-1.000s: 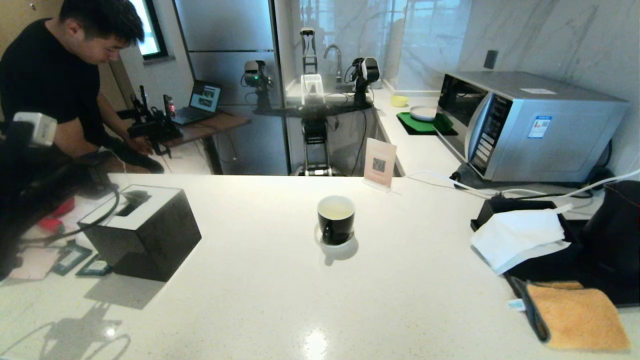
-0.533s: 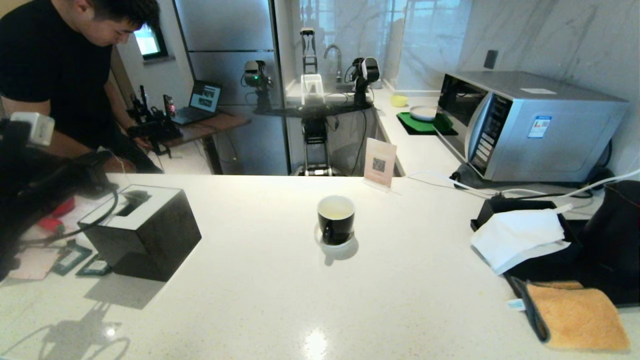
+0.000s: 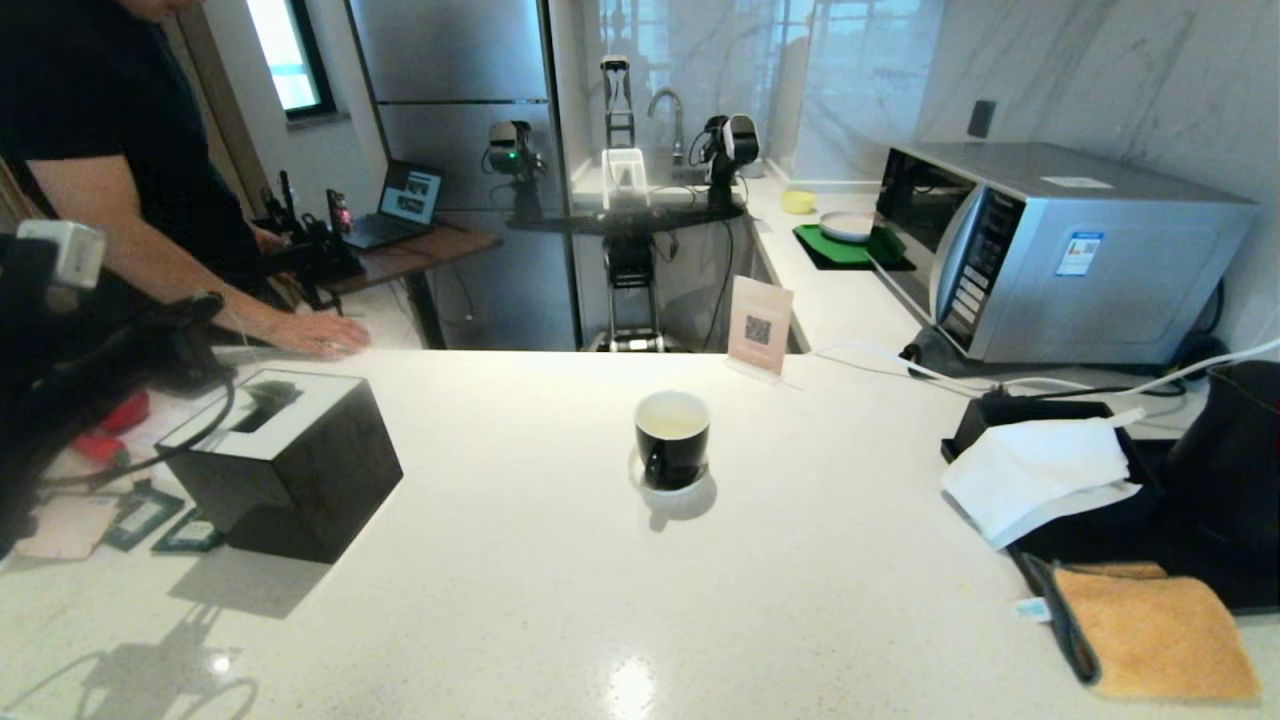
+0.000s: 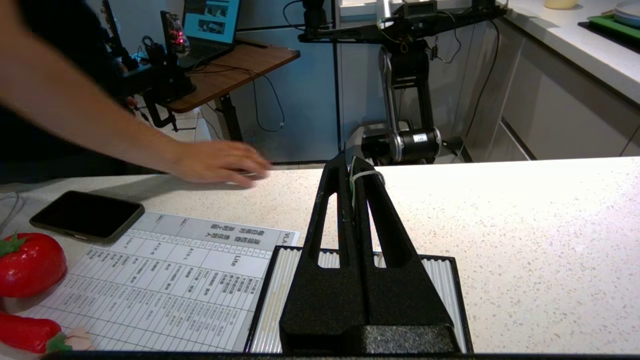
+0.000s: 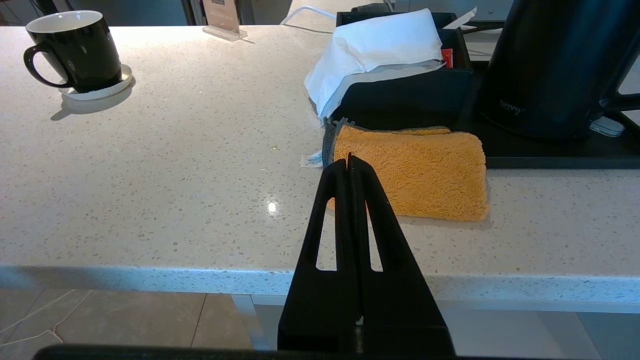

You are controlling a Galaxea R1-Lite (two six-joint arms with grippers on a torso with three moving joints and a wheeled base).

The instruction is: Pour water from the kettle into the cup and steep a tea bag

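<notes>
Beside the left claw, counter: the white counter [image 3: 560, 600] is spread ahead of both arms, and all the task's things are carried on it.
Kettle: the kettle [image 5: 550, 70] is stood upright on the black tray [image 5: 550, 150], ahead of the right gripper [image 5: 350, 162] and off to its outer side, beyond the orange cloth [image 5: 410, 172].
Cup: the cup [image 3: 672, 438] is set on its saucer [image 3: 690, 488] mid-counter, well apart from the left gripper [image 4: 352, 167], towards the robot's right; pale liquid is seen inside it.
Nearer arm: the kettle is judged nearer the right gripper, which is held low off the counter's front edge.
Left claw: it is pressed shut, with a thin white string [image 4: 367, 173] looped round its tip; a tea bag cannot be made out. It is held above the black tissue box [image 3: 290, 460].
Right claw: its jaws are closed flat together and nothing is held.
Change: the person's hand [image 4: 220, 162] is now laid on the counter's far edge, beyond the left gripper, where it was not laid a second ago; cup, kettle and both arms are left unmoved.
</notes>
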